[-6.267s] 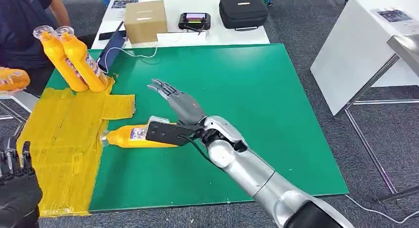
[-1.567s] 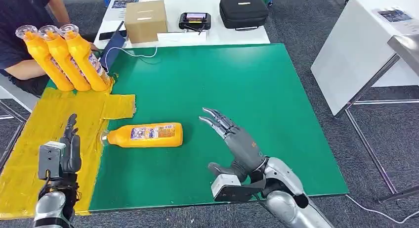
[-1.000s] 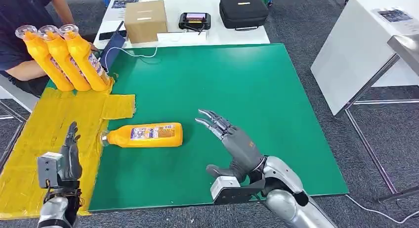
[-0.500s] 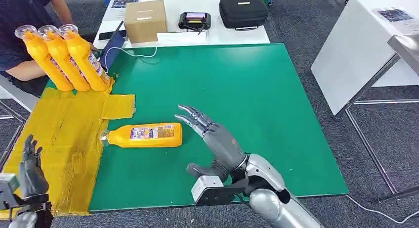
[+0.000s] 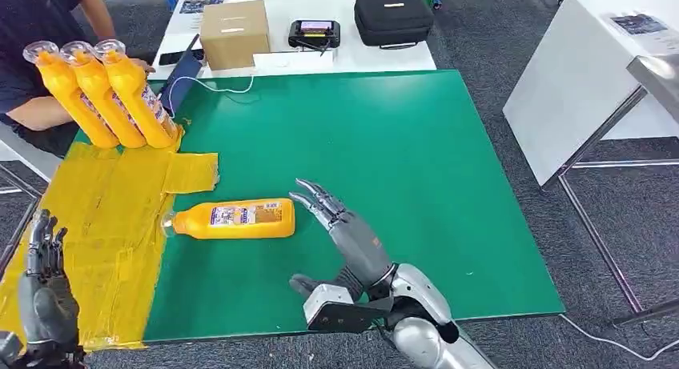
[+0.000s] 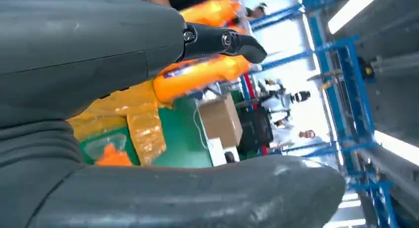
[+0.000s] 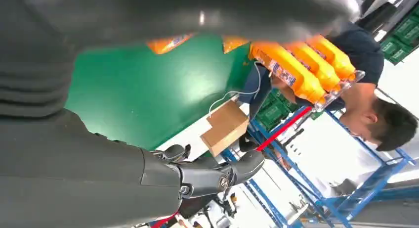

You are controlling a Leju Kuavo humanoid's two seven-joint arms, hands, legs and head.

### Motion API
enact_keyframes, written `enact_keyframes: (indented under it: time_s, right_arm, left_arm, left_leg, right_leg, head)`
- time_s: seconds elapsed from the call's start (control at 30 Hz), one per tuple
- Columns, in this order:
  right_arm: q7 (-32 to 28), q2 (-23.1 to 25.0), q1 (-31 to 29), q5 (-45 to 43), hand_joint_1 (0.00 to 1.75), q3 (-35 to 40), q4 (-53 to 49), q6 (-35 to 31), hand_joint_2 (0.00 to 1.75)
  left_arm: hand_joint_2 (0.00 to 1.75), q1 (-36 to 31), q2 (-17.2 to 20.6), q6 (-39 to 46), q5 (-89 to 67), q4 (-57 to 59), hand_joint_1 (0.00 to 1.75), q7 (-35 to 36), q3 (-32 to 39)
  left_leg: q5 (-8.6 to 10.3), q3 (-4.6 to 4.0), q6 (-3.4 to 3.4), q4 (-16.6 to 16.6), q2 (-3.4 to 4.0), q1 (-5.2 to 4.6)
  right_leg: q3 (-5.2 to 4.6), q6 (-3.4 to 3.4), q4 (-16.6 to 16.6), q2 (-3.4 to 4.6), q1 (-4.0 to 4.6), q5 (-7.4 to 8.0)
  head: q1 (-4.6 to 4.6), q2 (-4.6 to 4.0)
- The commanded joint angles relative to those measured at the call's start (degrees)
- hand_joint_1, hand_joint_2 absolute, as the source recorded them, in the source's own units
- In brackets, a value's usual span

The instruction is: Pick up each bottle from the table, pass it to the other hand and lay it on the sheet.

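Observation:
An orange bottle (image 5: 232, 218) lies on its side on the green table (image 5: 376, 137), its cap pointing at the yellow sheet (image 5: 104, 217). My right hand (image 5: 344, 237) hovers open just right of the bottle's base, fingers spread, holding nothing. My left hand (image 5: 44, 301) is open at the sheet's near left corner, empty. Three orange bottles (image 5: 100, 93) stand side by side at the sheet's far end, also seen as orange bottles (image 7: 301, 67) in the right wrist view and orange bottles (image 6: 200, 74) in the left wrist view.
A person (image 5: 36, 33) sits at the far left by the bottles. Behind the green table stands a white table (image 5: 280, 17) with a cardboard box (image 5: 235, 34), a small device (image 5: 315, 33) and a black case (image 5: 393, 18). Another white table (image 5: 592, 73) stands to the right.
My right hand moved right, away from above the lying bottle. My left hand sank down and left to the sheet's near corner. The bottle has not moved.

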Motion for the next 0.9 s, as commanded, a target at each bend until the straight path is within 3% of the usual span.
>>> enact_keyframes:
  time_s: [0.03,0.37,0.47,0.63,0.7,0.73,0.83,0.9]
  right_arm:
    - [-0.32,1.84,-1.53,-0.31,0.00,-1.48,5.08,-0.02,1.75]
    - [-1.12,2.04,1.39,-0.34,0.00,-3.18,2.81,-1.43,1.75]
    - [-2.95,1.77,4.51,-0.88,0.00,-6.20,-0.82,-4.29,1.75]
    - [-4.51,-3.99,13.98,-1.99,0.00,-13.83,-13.54,-5.32,1.75]
    - [-4.67,-4.53,15.17,-1.81,0.00,-14.49,-14.65,-4.94,1.75]
    - [-4.75,-4.26,15.19,-1.71,0.00,-14.60,-14.50,-4.78,1.75]
    - [-4.83,-3.56,14.68,-1.50,0.00,-14.34,-13.83,-4.64,1.75]
    - [-4.83,-3.56,14.68,-1.50,0.00,-14.34,-13.83,-4.64,1.75]
  left_arm:
    - [0.00,0.41,-1.36,-0.05,-0.92,-1.71,0.00,0.62,-2.29]
    - [0.00,1.17,-1.96,-1.23,-0.46,-4.57,0.00,1.36,-0.72]
    - [0.00,0.63,-2.45,-0.34,-2.45,-5.64,0.00,1.15,-5.00]
    - [0.00,-5.99,-1.13,6.00,-5.82,-3.32,0.00,6.39,-16.18]
    - [0.00,-6.82,-0.71,6.87,-5.96,-2.00,0.00,6.92,-16.83]
    - [0.00,-6.73,-0.40,7.09,-5.78,-1.77,0.00,6.79,-16.85]
    - [0.00,-6.20,-0.02,7.26,-5.52,-2.04,0.00,6.59,-16.63]
    - [0.00,-6.20,-0.02,7.26,-5.52,-2.04,0.00,6.59,-16.63]
  left_leg:
    - [-0.09,0.27,-0.04,-0.03,-0.16,0.10]
    - [-0.06,0.20,-0.04,-0.03,-0.17,0.09]
    - [-0.03,0.12,-0.03,-0.01,-0.20,0.07]
    - [0.04,0.09,0.01,0.05,-0.92,0.07]
    - [0.06,0.03,0.02,0.00,-0.69,0.00]
    - [0.00,0.10,0.02,0.03,-0.93,0.05]
    - [-0.13,0.19,-0.06,-0.03,-0.56,0.01]
    - [-0.08,0.16,-0.06,-0.02,-0.41,-0.03]
  right_leg:
    - [0.28,-0.09,-0.05,0.37,0.04,-0.07]
    - [0.27,-0.07,-0.06,0.23,0.04,-0.07]
    - [0.20,-0.05,-0.04,0.13,0.03,-0.06]
    - [0.25,-0.03,-0.04,-0.49,0.00,-0.19]
    - [-0.45,-0.01,-0.06,-0.46,-0.05,-0.10]
    - [-0.30,-0.04,-0.06,-0.45,-0.04,-0.16]
    - [0.33,-0.05,-0.07,0.00,-0.06,-0.09]
    - [0.22,-0.03,-0.04,-0.04,-0.08,-0.03]
  head:
    - [0.00,0.00]
    - [0.00,0.00]
    - [0.02,0.00]
    - [-0.02,0.00]
    - [0.02,0.00]
    - [0.02,0.00]
    - [0.02,0.00]
    - [-0.02,0.00]
